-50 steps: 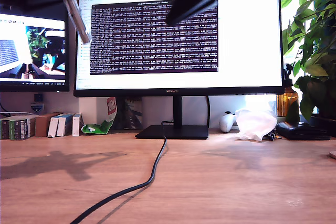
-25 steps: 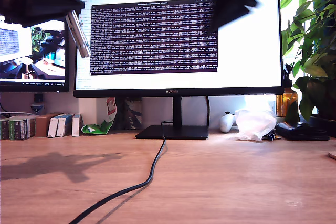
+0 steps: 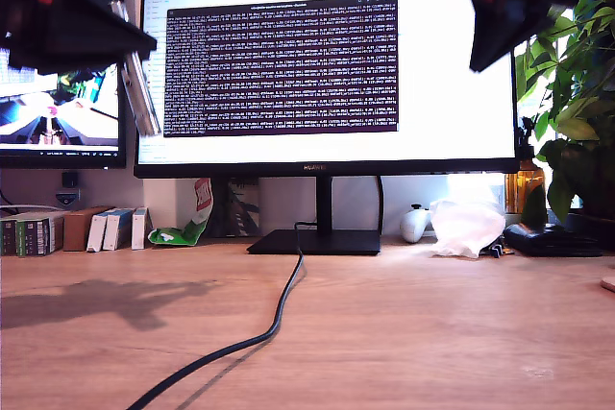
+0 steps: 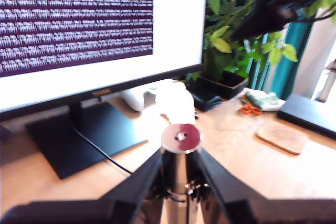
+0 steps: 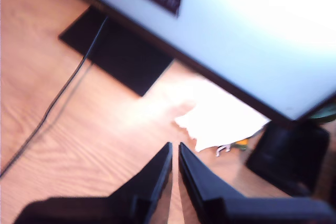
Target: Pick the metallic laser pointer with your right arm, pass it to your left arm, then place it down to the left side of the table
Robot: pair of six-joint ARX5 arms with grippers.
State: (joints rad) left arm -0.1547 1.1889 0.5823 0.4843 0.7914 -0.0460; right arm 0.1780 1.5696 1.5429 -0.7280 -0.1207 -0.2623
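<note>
My first gripper (image 3: 123, 31) runs off the top edge at the exterior view's left, so the arm behind it is unseen; the laser pointer (image 4: 179, 174) shows only its round end and upper barrel in the first wrist view, its lower part cut by the frame edge; my second gripper (image 3: 500, 16) is blurred and cropped at the exterior view's top right; the monitor (image 3: 327, 64) text is too small to read; the second wrist view is blurred throughout.

My second gripper (image 5: 174, 153) nearly shut, empty, above table (image 5: 79, 145); monitor base (image 5: 118, 56), cable (image 5: 52, 106) beyond.
</note>
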